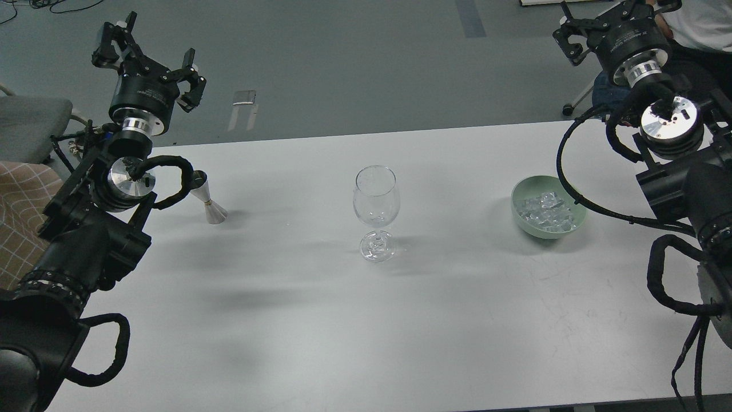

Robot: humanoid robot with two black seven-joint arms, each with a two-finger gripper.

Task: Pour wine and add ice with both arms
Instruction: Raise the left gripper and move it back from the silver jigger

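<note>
An empty clear wine glass (376,210) stands upright at the middle of the white table (320,320). The ice (546,213) is a heap of small clear chunks in a pale green bowl (577,213) to its right. A small silver cone-shaped jigger (209,205) stands at the left, partly hidden by my left arm's cable. My left gripper (146,48) is open and empty, raised beyond the table's far left edge. My right gripper (615,17) is open and empty, raised beyond the far right corner, its upper finger cut off by the frame's top.
A grey chair (28,123) and a checked cloth (17,217) are at the left. A person in white (700,23) sits at the far right by a wheeled chair base (572,106). A flat metal piece (244,97) lies on the floor.
</note>
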